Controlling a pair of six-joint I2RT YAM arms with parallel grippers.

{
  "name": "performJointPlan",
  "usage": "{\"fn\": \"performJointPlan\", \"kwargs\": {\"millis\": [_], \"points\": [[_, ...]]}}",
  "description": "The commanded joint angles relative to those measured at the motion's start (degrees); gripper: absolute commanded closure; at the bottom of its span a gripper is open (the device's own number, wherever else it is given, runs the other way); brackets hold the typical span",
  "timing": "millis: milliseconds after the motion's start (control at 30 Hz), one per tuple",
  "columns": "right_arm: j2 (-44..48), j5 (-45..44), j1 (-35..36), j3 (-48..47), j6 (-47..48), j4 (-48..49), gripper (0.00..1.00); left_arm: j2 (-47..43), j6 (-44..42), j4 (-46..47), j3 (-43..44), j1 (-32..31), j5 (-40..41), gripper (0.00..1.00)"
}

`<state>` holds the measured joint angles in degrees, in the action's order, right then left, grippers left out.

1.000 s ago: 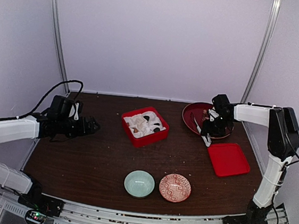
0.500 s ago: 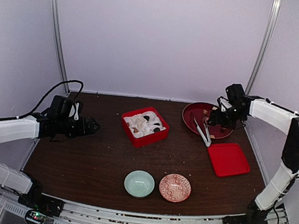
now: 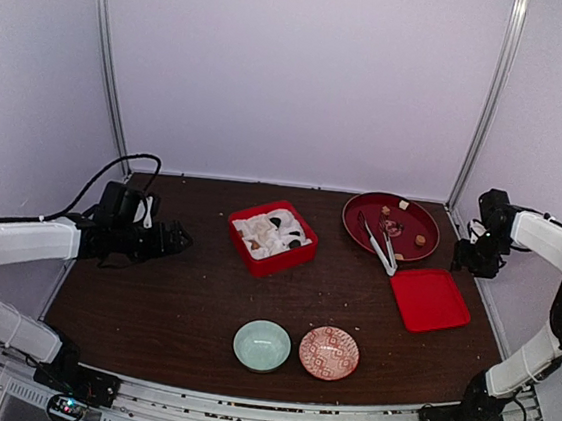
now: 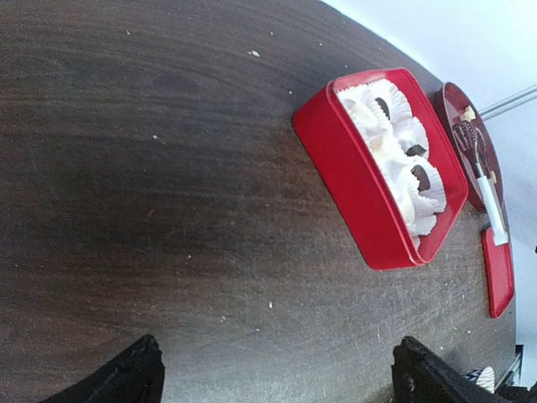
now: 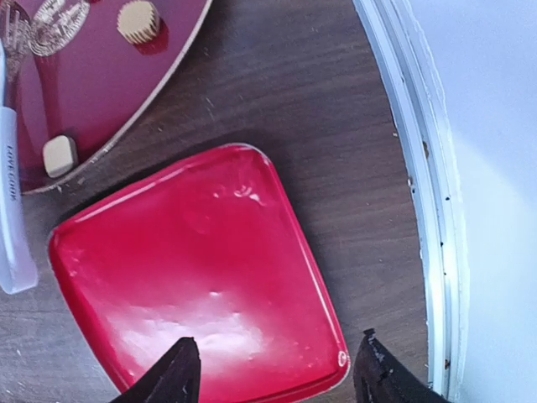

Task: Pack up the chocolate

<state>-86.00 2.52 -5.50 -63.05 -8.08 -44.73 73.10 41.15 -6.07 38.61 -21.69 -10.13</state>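
Several chocolate pieces (image 3: 420,239) lie on the dark red plate (image 3: 367,208); the right wrist view shows a round tan piece (image 5: 138,21) and a pale cube (image 5: 59,155) there. More chocolate (image 4: 422,178) sits in white paper cups inside the red box (image 3: 301,256). Silver tongs (image 3: 375,243) rest across the plate's near rim. My right gripper (image 3: 469,262) hangs open and empty by the table's right edge, above a corner of the red lid (image 5: 201,277). At the left side, my left gripper (image 3: 173,237) is wide open over bare wood, pointing toward the box (image 4: 352,180).
A pale green bowl (image 3: 262,345) and a red patterned dish (image 3: 328,352) stand near the front middle. The red lid (image 3: 430,299) lies flat below the plate. A white frame rail (image 5: 419,168) runs along the table's right edge, close to my right gripper.
My right arm has drawn away from above the plate, swinging right to the table's edge, its jaws now empty. The tongs stay on the plate's rim. My left arm has barely moved.
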Motion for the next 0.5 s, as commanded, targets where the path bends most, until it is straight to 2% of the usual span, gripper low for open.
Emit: {"fn": "performJointPlan", "kwargs": {"millis": [0,167,467], "points": [[-2.44,-2.66,-1.78,0.26,2.90,-1.43,0.39,0.63,1.94,4.15,-0.95,0.42,-2.13,0.02],[-8.81,-3.69,-2.68,-2.72,4.74,-2.30,0.47,-0.11,1.57,2.97,-0.61,0.42,-2.42,0.02],[-16.14,-4.04,-4.11,-5.08,7.00,-1.71,0.54,-0.59,0.57,0.81,1.21,0.41,-2.00,0.02]]}}
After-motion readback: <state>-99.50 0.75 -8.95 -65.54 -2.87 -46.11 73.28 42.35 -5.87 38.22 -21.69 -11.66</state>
